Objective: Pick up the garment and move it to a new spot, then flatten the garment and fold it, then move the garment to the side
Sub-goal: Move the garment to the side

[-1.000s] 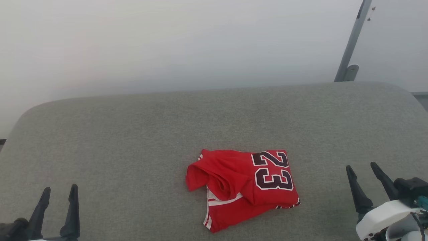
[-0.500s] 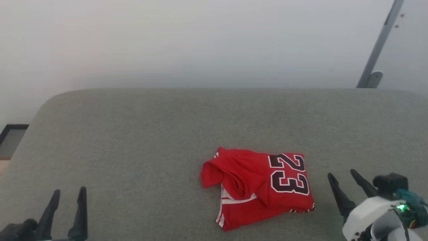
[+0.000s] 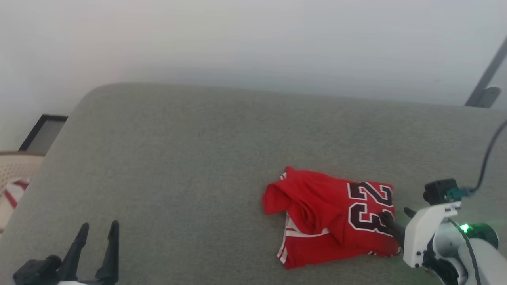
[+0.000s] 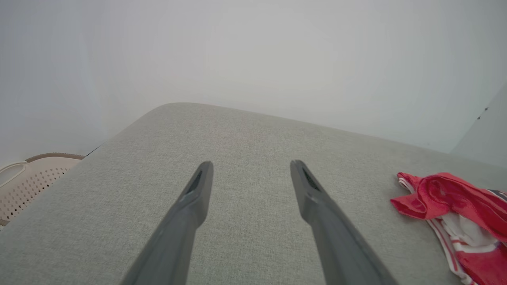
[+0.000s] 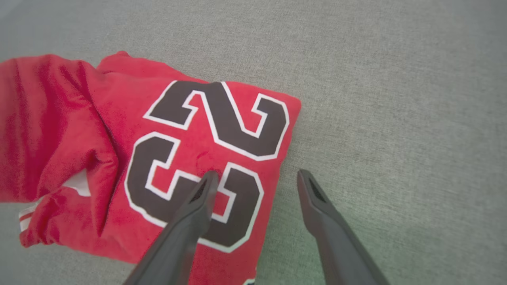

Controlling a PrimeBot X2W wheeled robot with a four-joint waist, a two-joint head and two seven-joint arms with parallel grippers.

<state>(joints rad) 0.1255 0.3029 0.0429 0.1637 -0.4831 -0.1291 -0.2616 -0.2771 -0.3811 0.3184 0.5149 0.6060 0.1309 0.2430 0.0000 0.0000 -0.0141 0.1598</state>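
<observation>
The garment is a red jersey with a black-and-white "23", lying in a rough fold on the grey padded surface, right of centre. White striped trim shows at its near left edge. My right gripper is open at the garment's right edge. In the right wrist view the garment sits under one finger, over the number, while the other finger is over bare grey fabric; this gripper holds nothing. My left gripper stands open and empty at the lower left, far from the garment; its fingers point across bare surface.
A pale perforated basket stands off the surface's left edge, also seen as the basket in the left wrist view. A dark frame lies on the floor behind it. A grey pole leans at the far right against the white wall.
The head camera has turned, shifting the whole picture. My right gripper has moved in from the right to the garment's right edge, still open. The garment has not changed shape.
</observation>
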